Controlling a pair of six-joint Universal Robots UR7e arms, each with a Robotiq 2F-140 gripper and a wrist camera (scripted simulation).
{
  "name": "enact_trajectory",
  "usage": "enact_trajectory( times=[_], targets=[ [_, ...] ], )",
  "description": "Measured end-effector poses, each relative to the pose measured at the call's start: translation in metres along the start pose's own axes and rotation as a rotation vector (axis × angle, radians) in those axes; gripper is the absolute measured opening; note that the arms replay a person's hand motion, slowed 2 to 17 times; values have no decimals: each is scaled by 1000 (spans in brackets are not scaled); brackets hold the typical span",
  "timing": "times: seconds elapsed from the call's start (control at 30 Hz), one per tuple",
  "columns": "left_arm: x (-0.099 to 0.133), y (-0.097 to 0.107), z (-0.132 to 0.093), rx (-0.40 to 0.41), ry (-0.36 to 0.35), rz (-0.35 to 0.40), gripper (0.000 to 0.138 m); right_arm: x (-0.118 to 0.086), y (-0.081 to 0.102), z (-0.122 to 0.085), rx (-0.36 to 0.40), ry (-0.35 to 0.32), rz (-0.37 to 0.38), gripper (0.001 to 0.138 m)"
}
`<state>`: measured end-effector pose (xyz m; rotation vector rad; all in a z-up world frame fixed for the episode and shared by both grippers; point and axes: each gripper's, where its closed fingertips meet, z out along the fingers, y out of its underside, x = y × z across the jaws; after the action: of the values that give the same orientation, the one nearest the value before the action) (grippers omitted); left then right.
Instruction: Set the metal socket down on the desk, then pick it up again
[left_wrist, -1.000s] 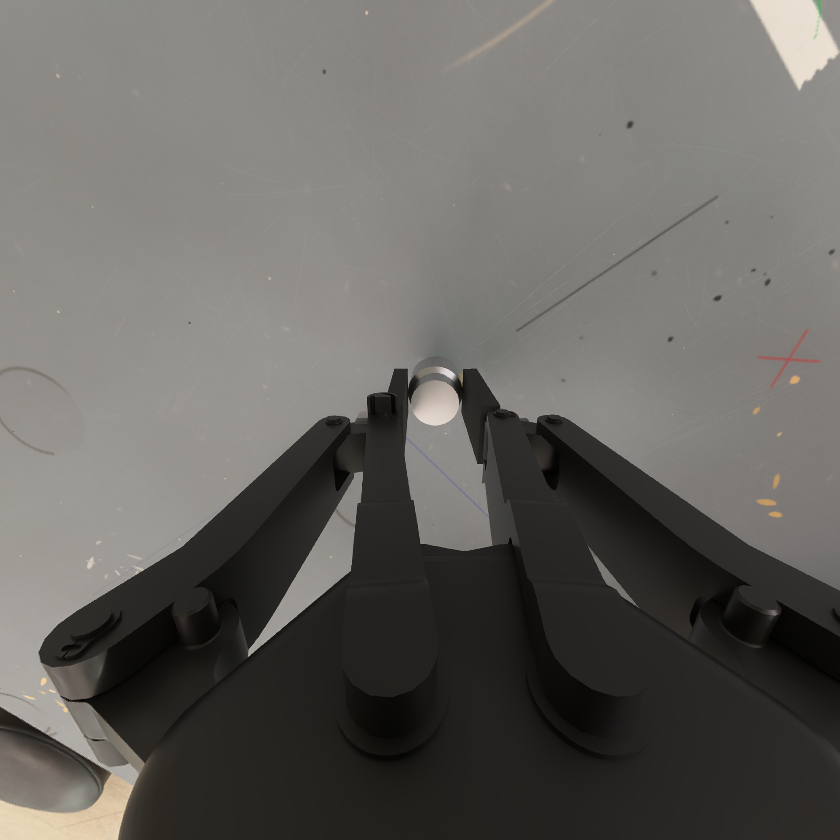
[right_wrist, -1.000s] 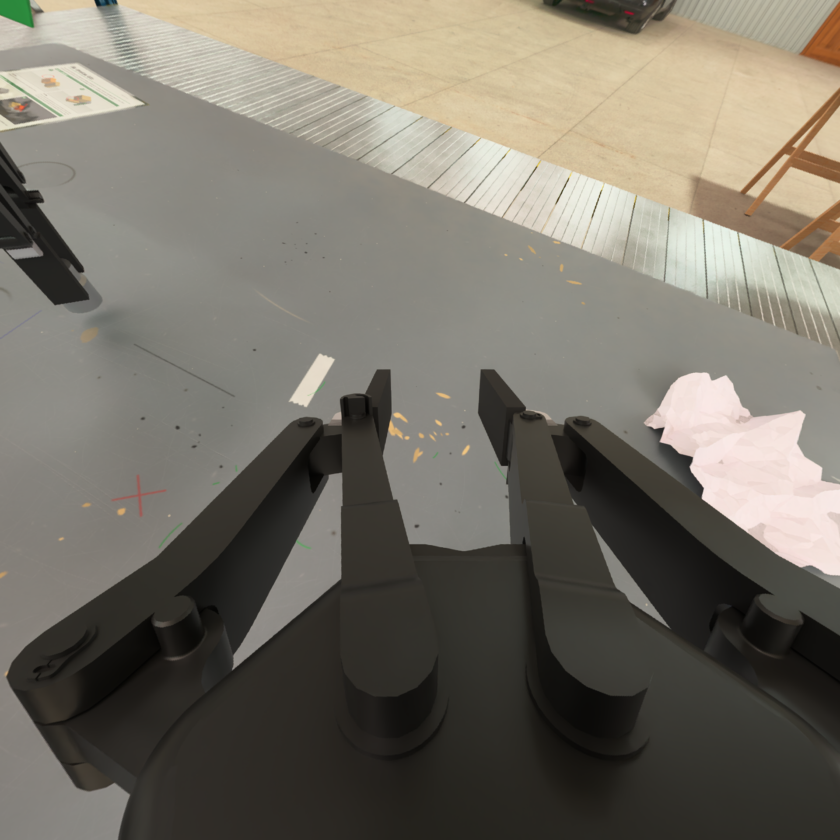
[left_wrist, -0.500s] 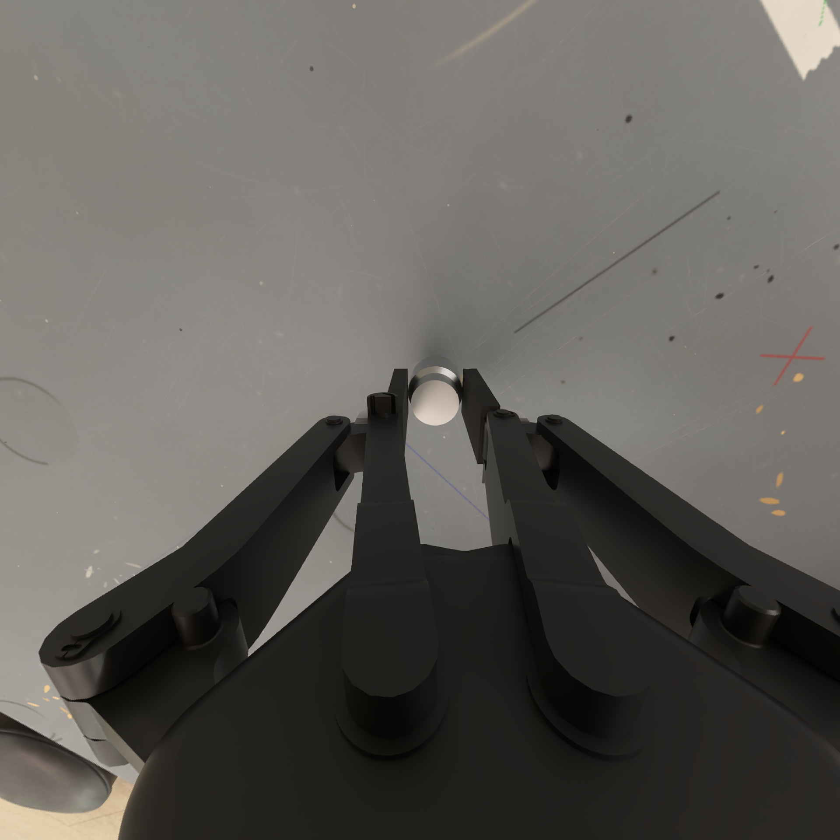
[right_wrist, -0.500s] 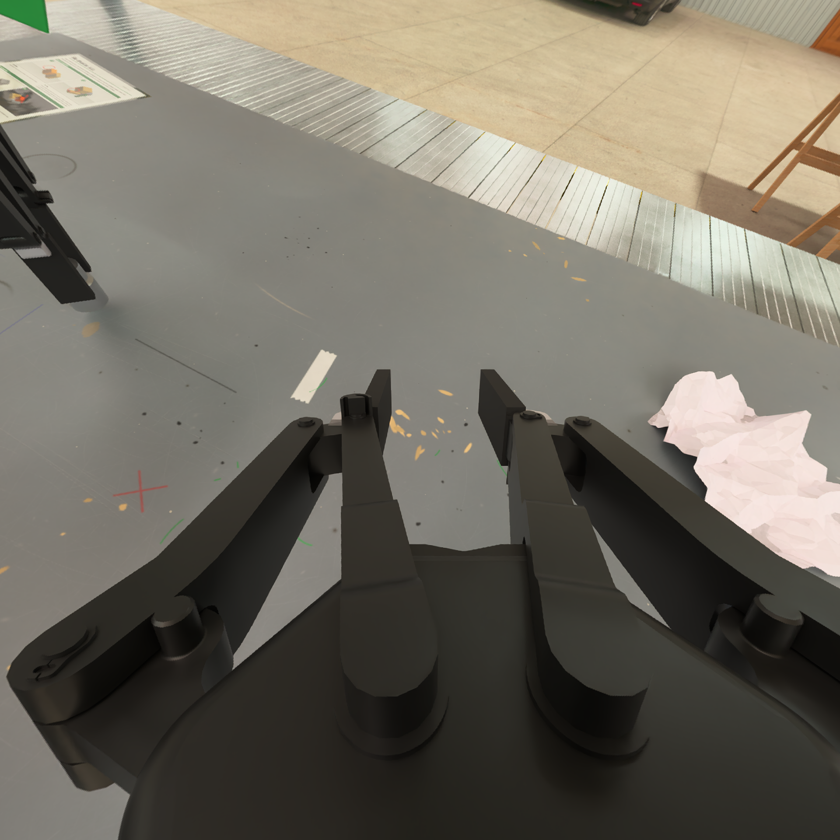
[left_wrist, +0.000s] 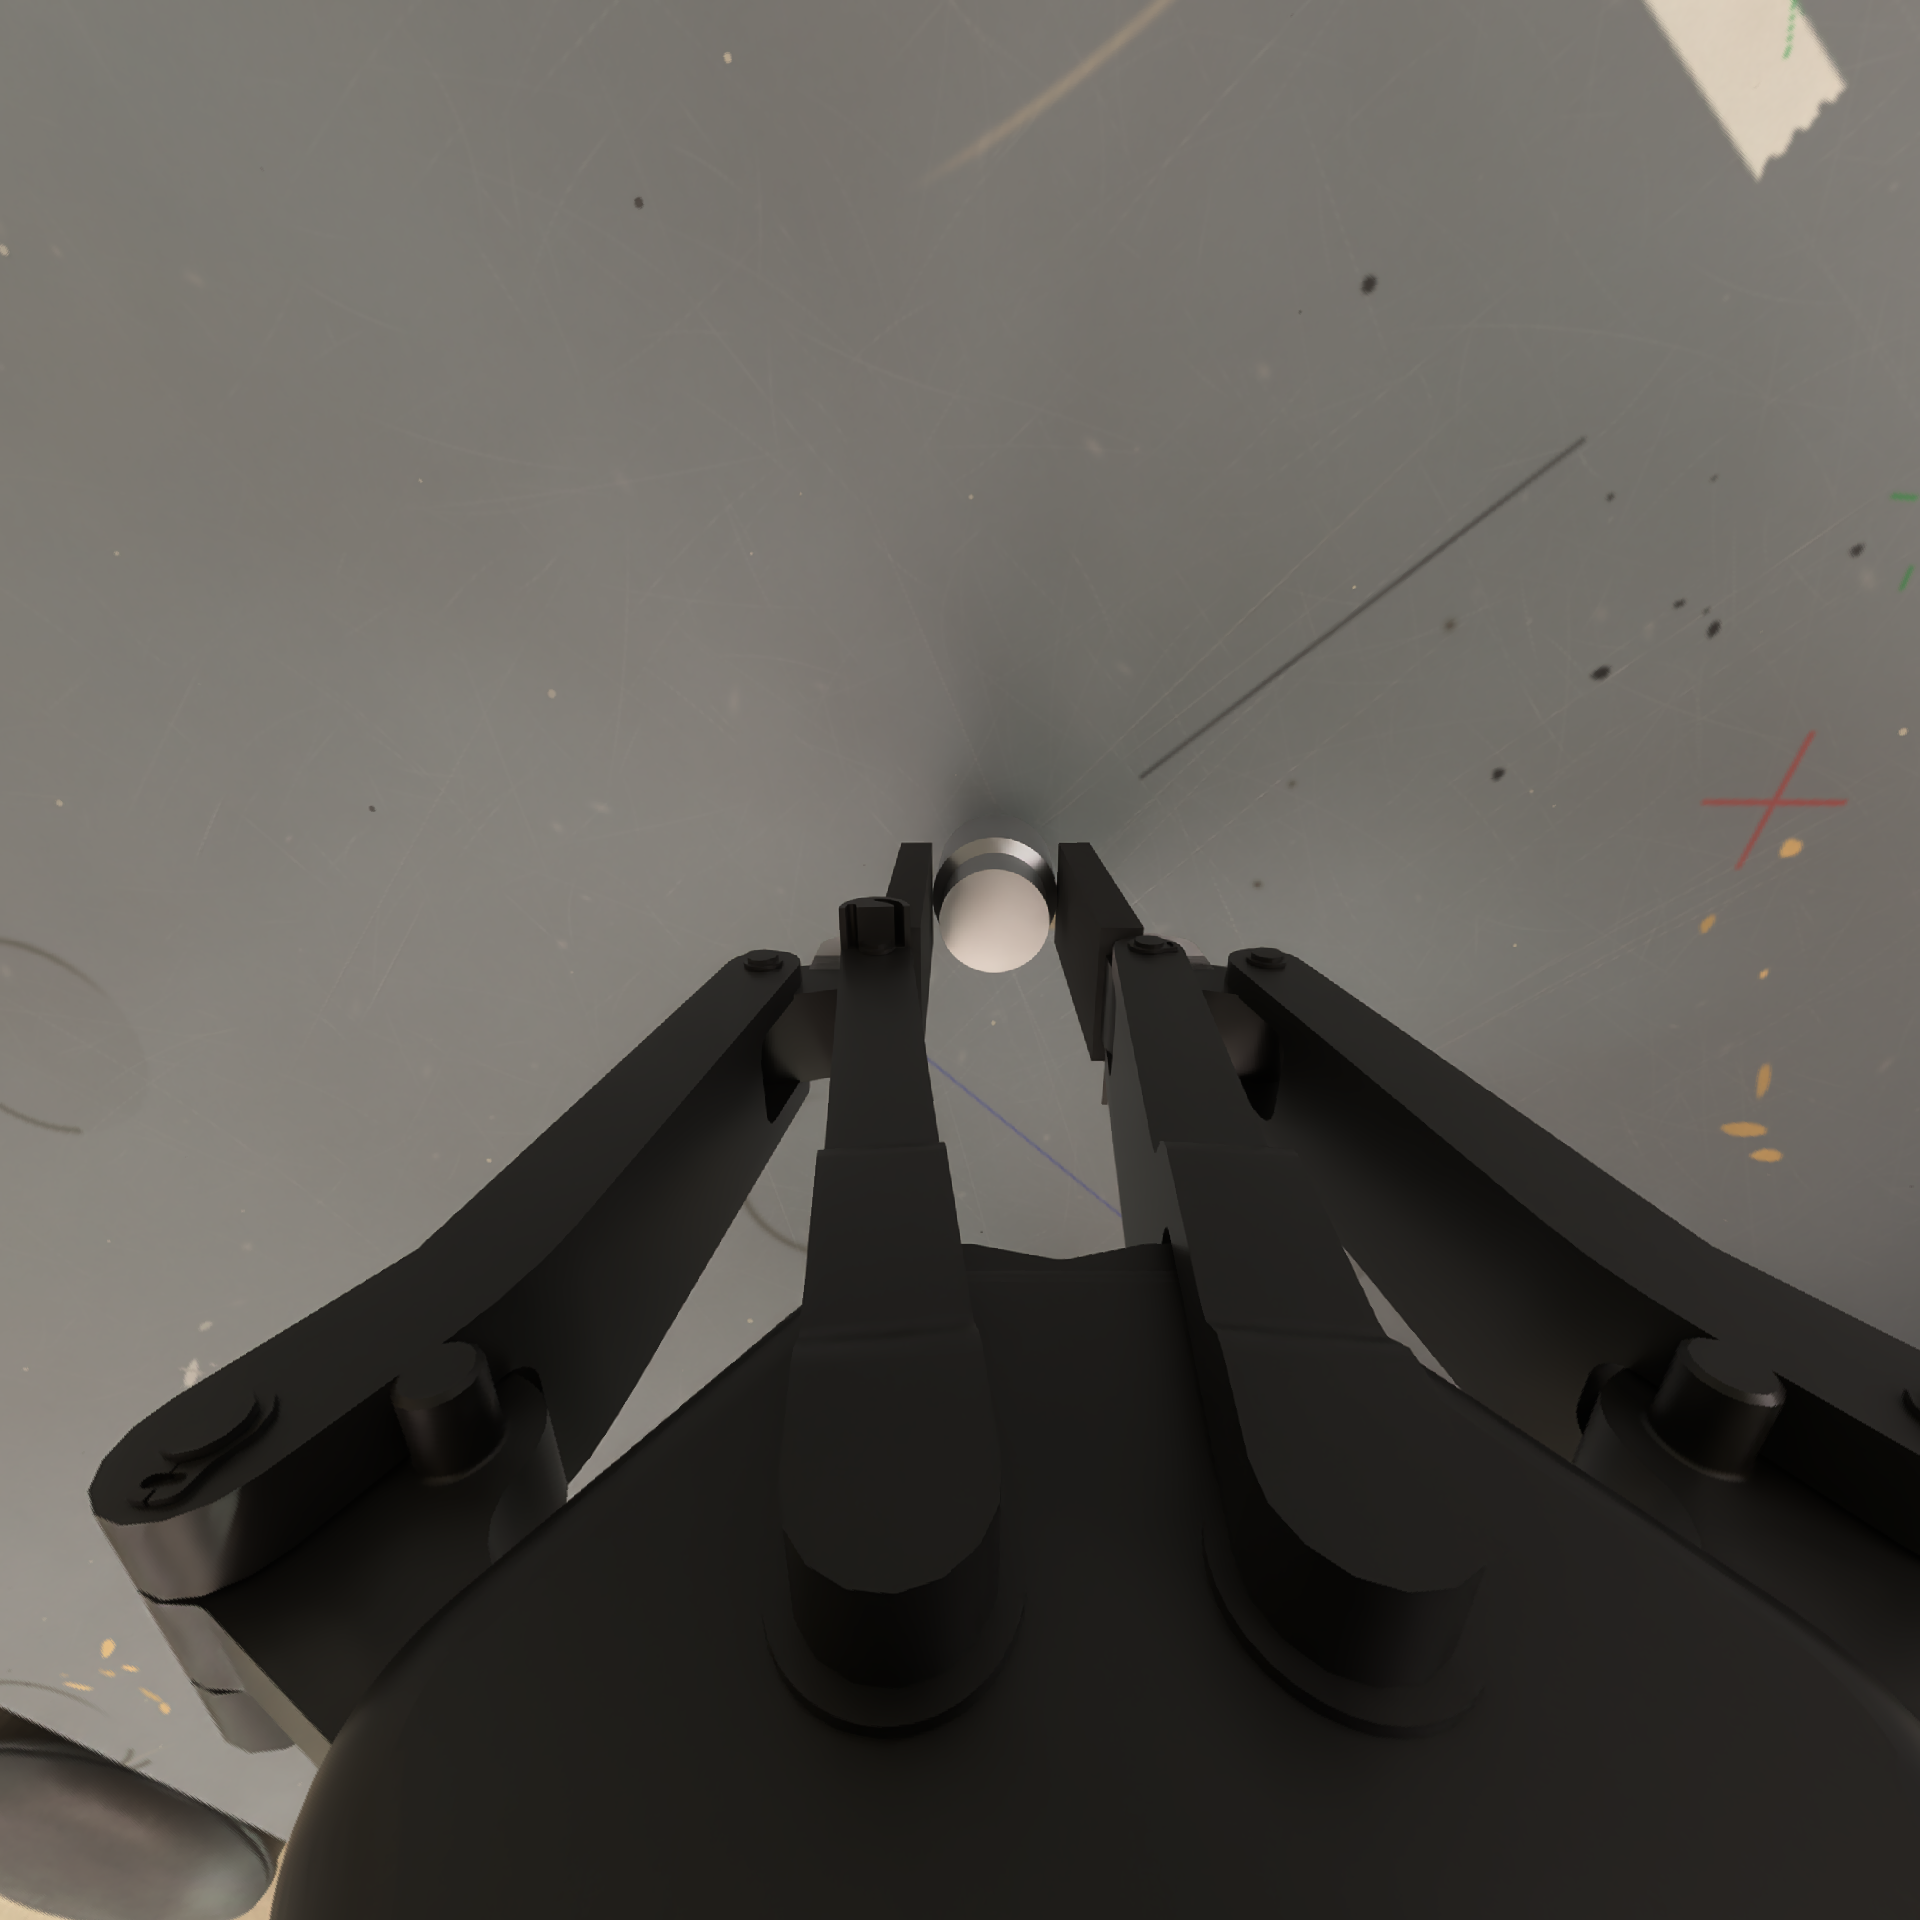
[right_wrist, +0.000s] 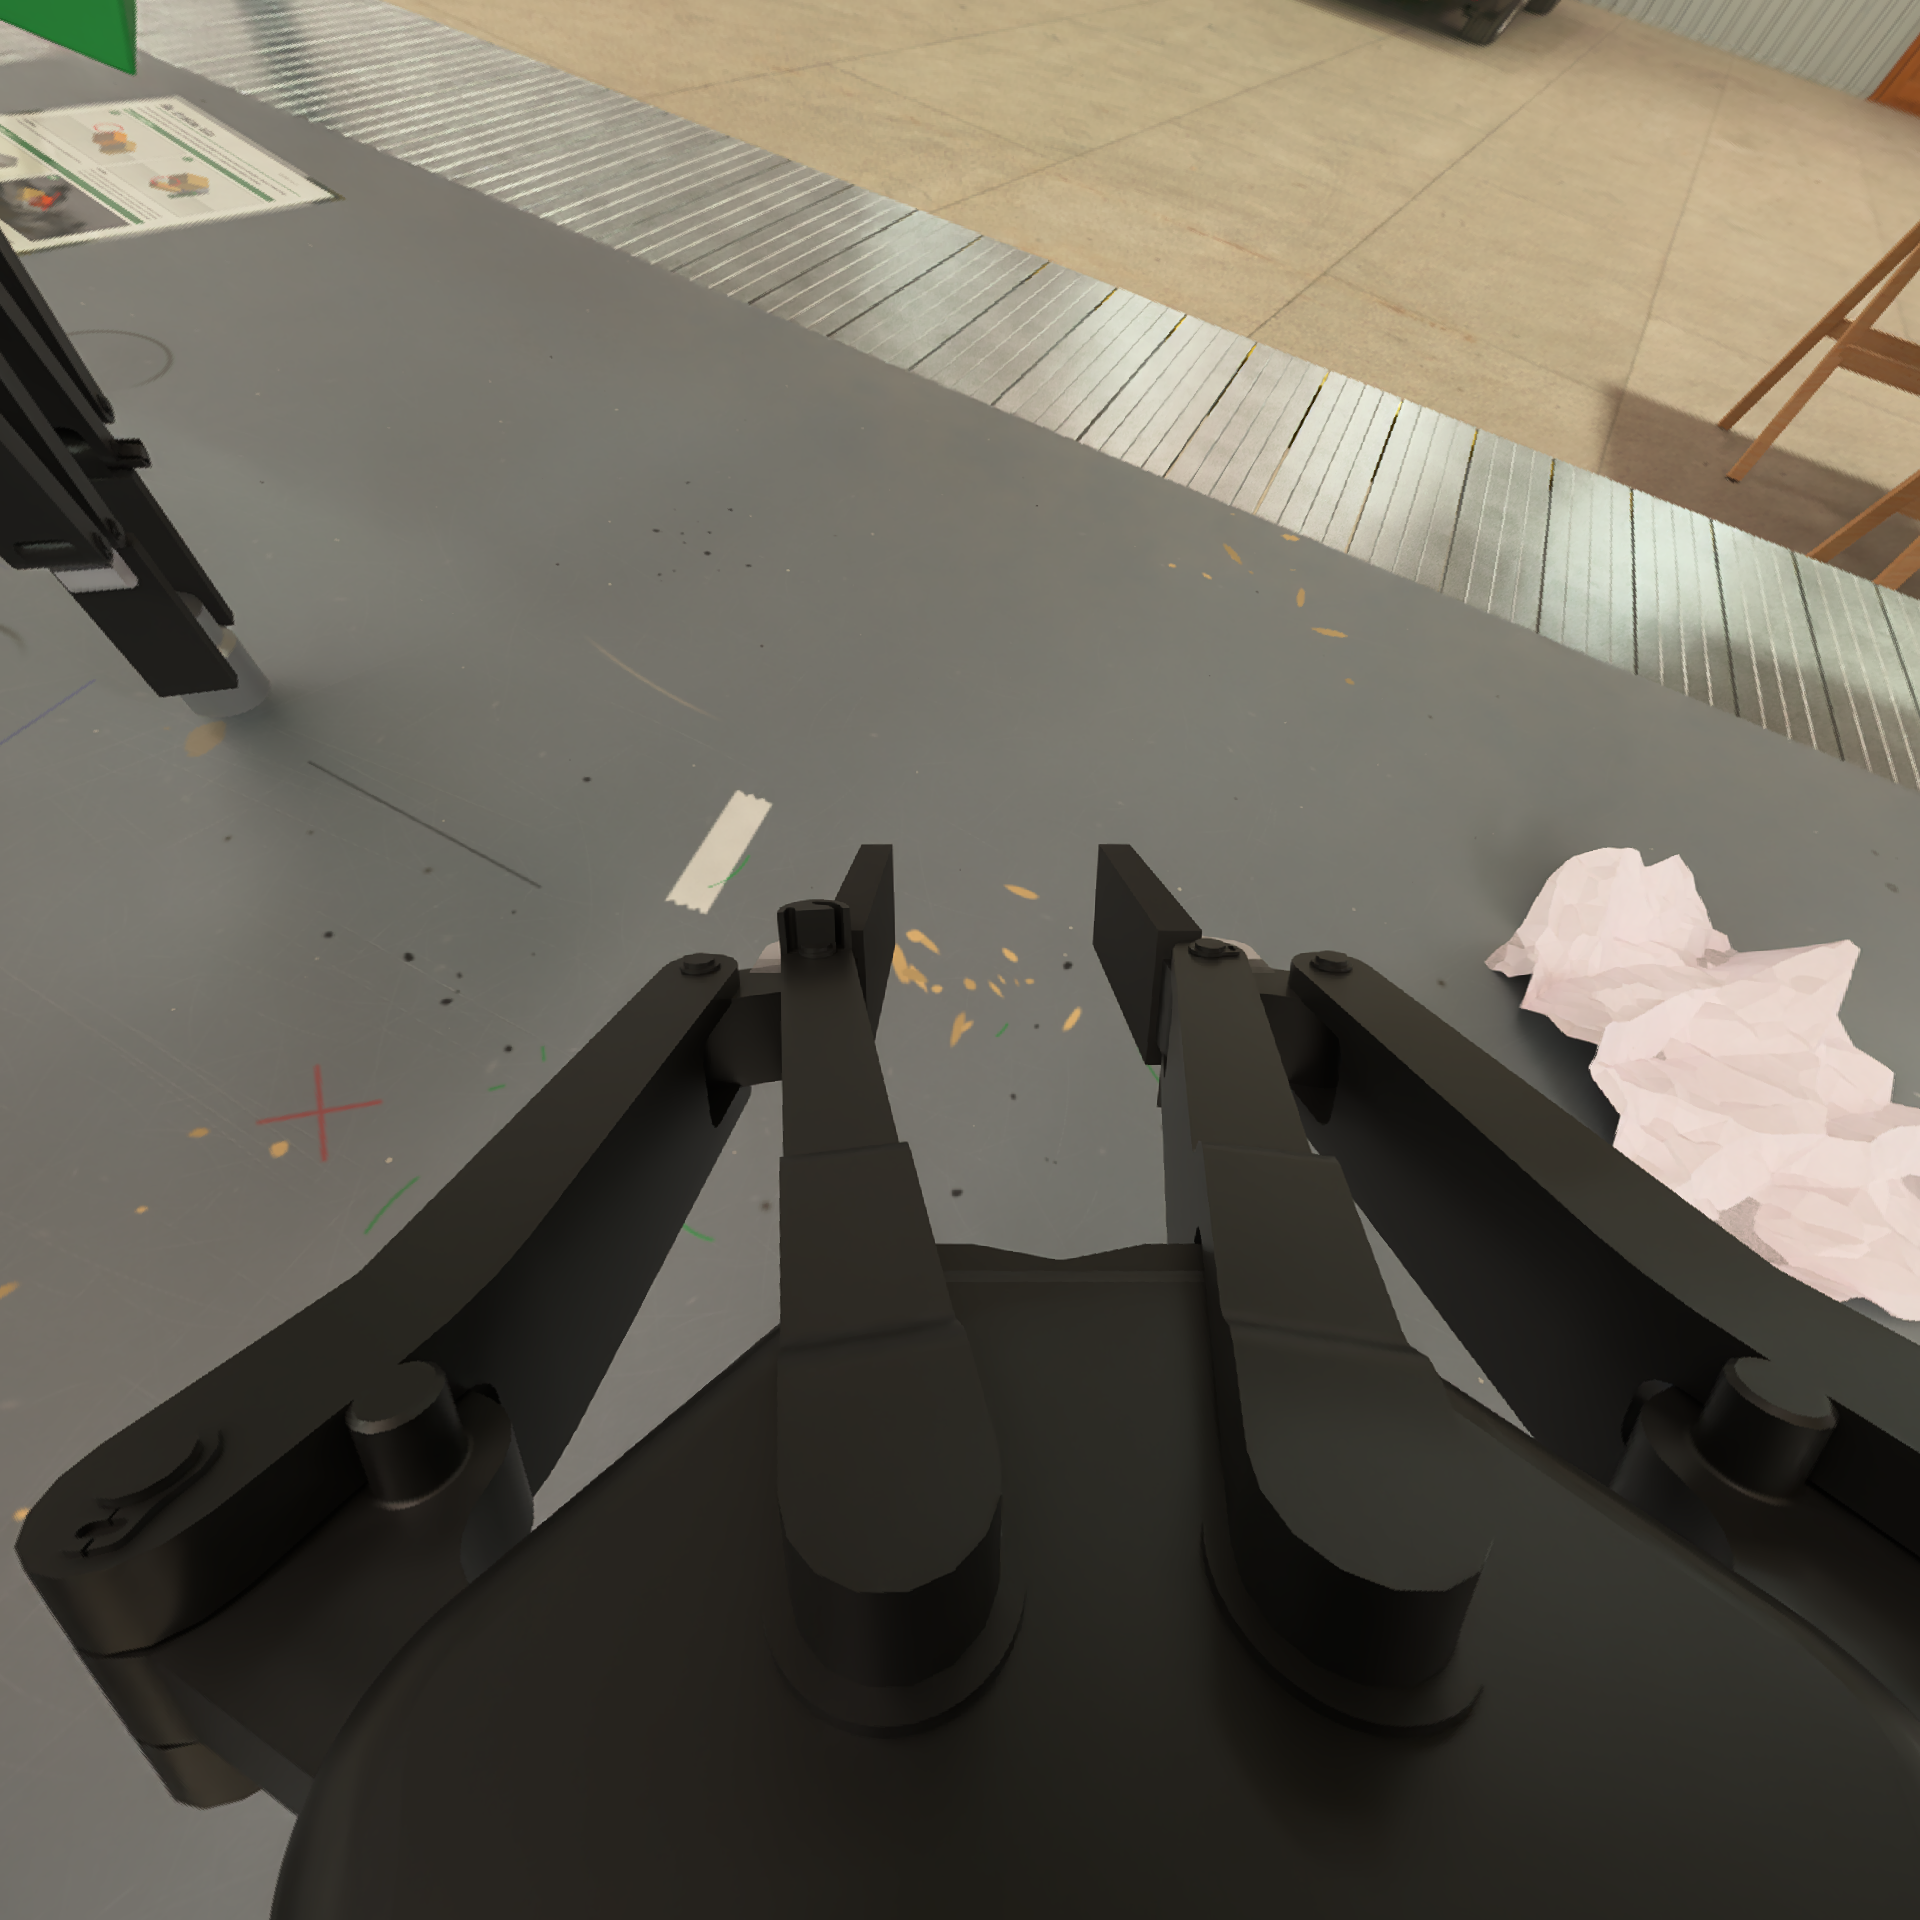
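The metal socket (left_wrist: 992, 920), a small silver cylinder, sits between the fingertips of my left gripper (left_wrist: 992, 883). Both pads touch its sides, so the gripper is shut on it. A dark shadow lies on the grey desk (left_wrist: 623, 520) right around it. In the right wrist view the left gripper (right_wrist: 177, 644) reaches down at the far left, and the socket (right_wrist: 231, 694) shows below its fingers, at or just above the desk; I cannot tell if it touches. My right gripper (right_wrist: 992, 883) is open and empty above the desk.
Crumpled white paper (right_wrist: 1714, 1081) lies to the right of my right gripper. A strip of tape (right_wrist: 719, 850), a red cross mark (right_wrist: 320, 1112) and a printed sheet (right_wrist: 145, 166) lie on the desk. The ribbed far edge (right_wrist: 1247, 416) borders open floor.
In the right wrist view the left gripper has moved slightly right and lower with the socket still held. The shadow around the socket is darker. My right gripper stays open.
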<state>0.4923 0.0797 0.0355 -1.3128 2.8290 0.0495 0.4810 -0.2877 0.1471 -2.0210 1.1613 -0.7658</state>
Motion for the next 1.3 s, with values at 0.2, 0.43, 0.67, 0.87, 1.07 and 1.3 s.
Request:
enact_trajectory(
  times=[0.2,0.43,0.67,0.87,1.07,1.3],
  targets=[
    [4,-3,1,5,12,23,32,0,0,0,-3,-1,-3,52],
    [7,-5,4,7,20,37,32,-1,1,0,-5,-1,-7,52],
    [8,-7,6,7,24,41,32,-1,1,0,-7,-2,-10,52],
    [9,-8,6,8,28,42,32,-1,1,1,-10,-3,-11,52],
    [8,-9,6,15,27,44,32,-2,2,1,-12,-3,-13,52],
    [8,-9,6,18,24,47,32,-2,2,1,-16,-4,-17,52]
  ],
)
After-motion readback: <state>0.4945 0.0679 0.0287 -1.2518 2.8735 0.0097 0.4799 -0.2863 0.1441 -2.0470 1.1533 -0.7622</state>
